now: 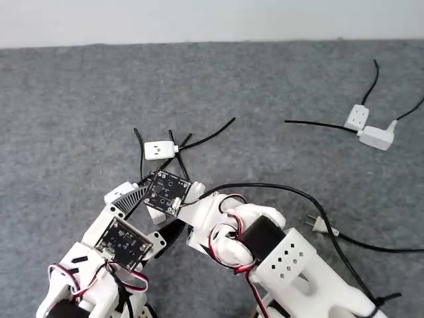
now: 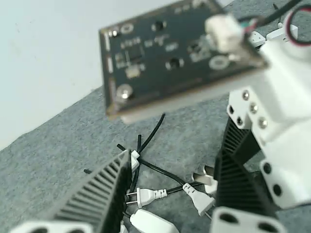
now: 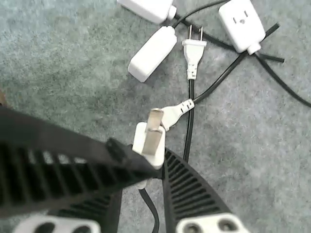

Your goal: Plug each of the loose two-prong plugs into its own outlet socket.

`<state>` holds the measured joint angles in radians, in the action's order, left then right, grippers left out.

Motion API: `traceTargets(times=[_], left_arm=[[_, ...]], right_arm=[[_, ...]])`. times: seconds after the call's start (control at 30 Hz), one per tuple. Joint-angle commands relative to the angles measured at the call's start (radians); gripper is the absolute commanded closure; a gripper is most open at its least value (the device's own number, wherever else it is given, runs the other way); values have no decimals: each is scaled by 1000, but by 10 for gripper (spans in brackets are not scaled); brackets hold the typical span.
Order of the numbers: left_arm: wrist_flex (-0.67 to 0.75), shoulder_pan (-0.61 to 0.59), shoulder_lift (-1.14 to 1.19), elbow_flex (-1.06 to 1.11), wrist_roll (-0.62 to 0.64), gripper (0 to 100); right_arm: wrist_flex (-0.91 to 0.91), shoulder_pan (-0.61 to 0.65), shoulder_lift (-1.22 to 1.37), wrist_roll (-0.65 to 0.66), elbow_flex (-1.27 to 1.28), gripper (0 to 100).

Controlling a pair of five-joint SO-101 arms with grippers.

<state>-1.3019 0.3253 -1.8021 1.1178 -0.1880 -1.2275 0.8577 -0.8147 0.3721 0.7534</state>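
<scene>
Presently the right end effector (image 3: 146,156) grips one plug (image 3: 147,141) near three sockets (image 3: 153,53).

Your grey tabletop (image 1: 79,99) carries a socket (image 1: 159,150) near its middle, face up, with black cords (image 1: 209,136) fanning out beside it toward the far edge. Toward the far right corner you have a square socket (image 1: 357,117) just beside a long socket (image 1: 376,138). A plug (image 1: 320,226) lies flat nearer the right edge, prongs toward the middle, its cord running off to that edge. Among the tangle near the middle you also have a second plug (image 3: 193,51) lying flat just beside an oblong socket (image 3: 153,53).
</scene>
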Motion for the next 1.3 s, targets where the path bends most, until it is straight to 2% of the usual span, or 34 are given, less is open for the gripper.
traceTargets(times=[0.0,0.3,0.5,0.73,0.87,1.13,1.27], left_arm=[[-2,5,-6,-22,-5,729],[14,3,-6,31,-5,729],[20,2,-6,77,-8,729],[120,-153,-6,160,-9,729],[150,-175,-6,211,-11,729],[149,-176,-8,205,-11,729],[94,-169,-6,111,-6,729]], right_arm=[[5,19,-33,11,-12,991],[-18,41,-33,9,-26,991],[-27,-10,-33,9,-49,991],[-77,-12,-35,9,-94,991],[-82,-12,-35,9,-98,991],[-74,-13,-35,9,-95,991],[-67,-13,-27,11,-94,991]])
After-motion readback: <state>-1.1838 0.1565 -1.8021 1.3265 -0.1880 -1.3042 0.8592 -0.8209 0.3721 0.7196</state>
